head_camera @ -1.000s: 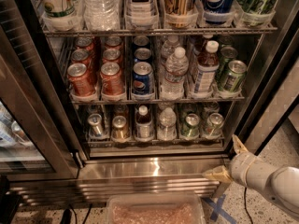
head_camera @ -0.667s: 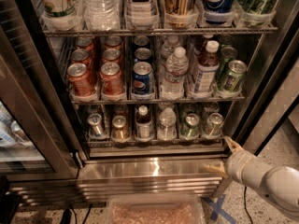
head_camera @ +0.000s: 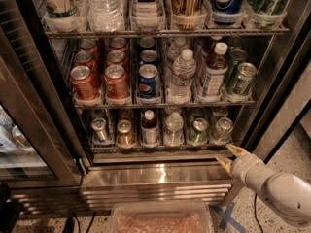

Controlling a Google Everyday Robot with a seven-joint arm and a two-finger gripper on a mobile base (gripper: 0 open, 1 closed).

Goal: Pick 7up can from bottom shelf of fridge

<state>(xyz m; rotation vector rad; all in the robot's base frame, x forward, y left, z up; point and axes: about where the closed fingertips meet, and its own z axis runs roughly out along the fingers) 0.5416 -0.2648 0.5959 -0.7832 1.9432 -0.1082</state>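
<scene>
The fridge (head_camera: pixel 160 174) stands open before me with its dark interior showing. On the bottom shelf (head_camera: pixel 160 145) stand several drinks in clear lanes. Two green 7up cans stand at its right end, one (head_camera: pixel 198 130) beside another (head_camera: pixel 222 128). More green cans (head_camera: pixel 241 79) stand on the shelf above. My gripper (head_camera: pixel 229 157) is low at the right, just below and in front of the rightmost bottom can. Its two tan fingers are spread apart and hold nothing.
The bottom shelf also holds a silver can (head_camera: pixel 100 129), a gold can (head_camera: pixel 124 133), a dark bottle (head_camera: pixel 149 127) and a water bottle (head_camera: pixel 174 129). Red cans (head_camera: pixel 99 79) and a Pepsi can (head_camera: pixel 148 81) stand above. A plastic bin (head_camera: pixel 163 220) lies below.
My gripper and arm have moved left and slightly down, toward the right end of the bottom shelf. The cans have not moved.
</scene>
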